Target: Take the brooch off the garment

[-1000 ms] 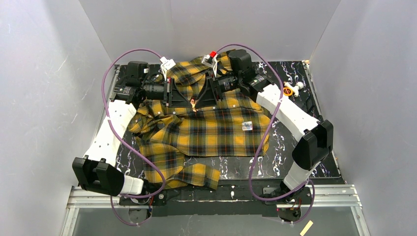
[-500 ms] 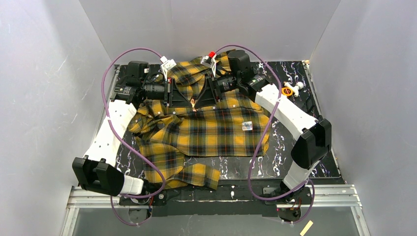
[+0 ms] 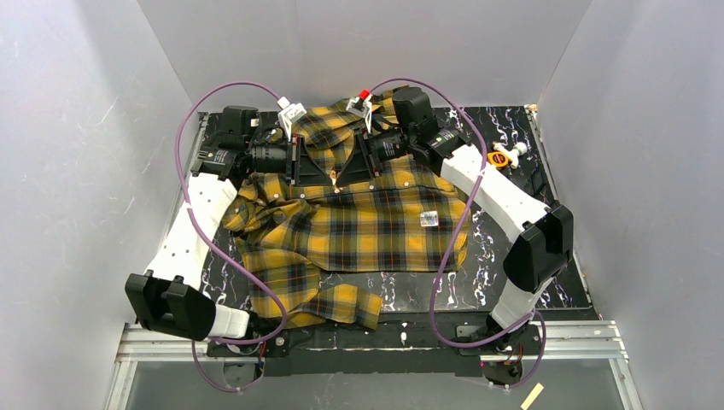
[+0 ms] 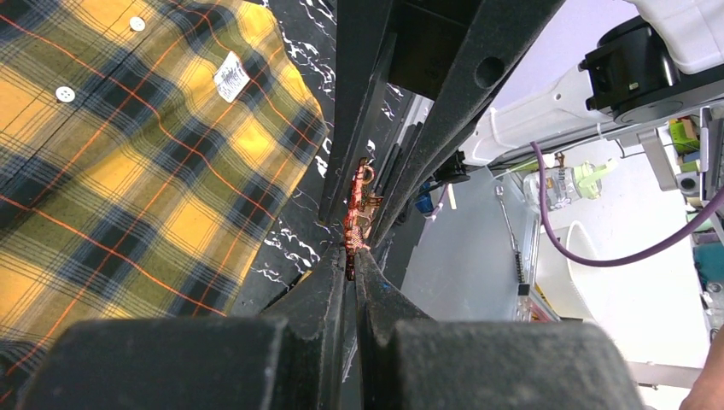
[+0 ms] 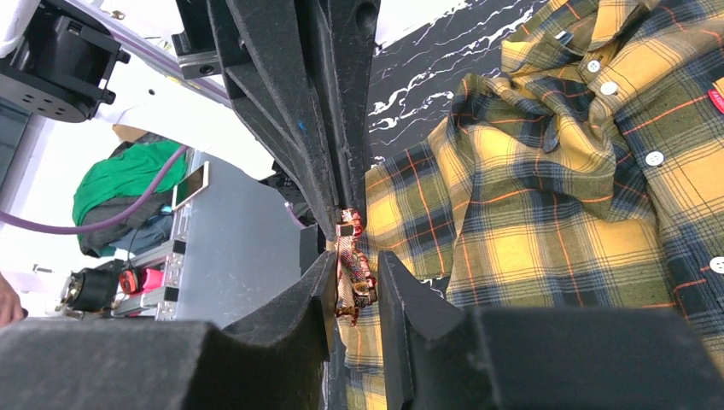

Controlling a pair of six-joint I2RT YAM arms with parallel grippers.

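Above the marbled table (image 3: 491,256), left pincer (image 4: 352,256) clamps the brooch (image 4: 357,213); right pincer's (image 5: 357,263) hold unclear.

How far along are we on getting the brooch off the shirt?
Done: the left gripper is shut on the brooch, up above the shirt.
In hand: the right gripper flanks the brooch; whether it grips is unclear.
Left: setting it down. It is already clear of the shirt.

Bright even overhead light, soft shadows, wrist views washed out at 3 and 9 o'clock, left tool (image 4: 353,256) blurred at 6 o'clock.
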